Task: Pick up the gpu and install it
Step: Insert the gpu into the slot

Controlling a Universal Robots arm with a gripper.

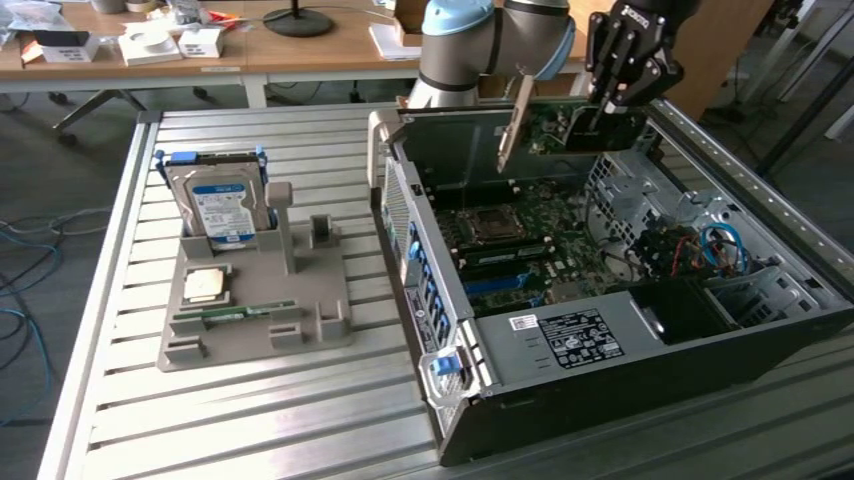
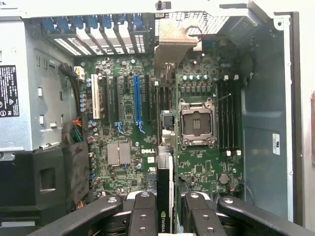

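On the exterior view's left the grey parts stand (image 1: 254, 320) holds the hard drive (image 1: 220, 205), while the gpu (image 1: 545, 125), already picked up, hangs clamped edge-on in the gripper (image 1: 597, 125) above the open computer case's motherboard (image 1: 534, 240), apparently not yet seated in a slot.

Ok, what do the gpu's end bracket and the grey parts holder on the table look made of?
The gpu, held in the gripper, has a bracket that looks like bare sheet metal: pale, thin, dull sheen. The grey holder looks like matte moulded or printed plastic: uniform colour, blocky shapes, no glare, though I can't be sure.
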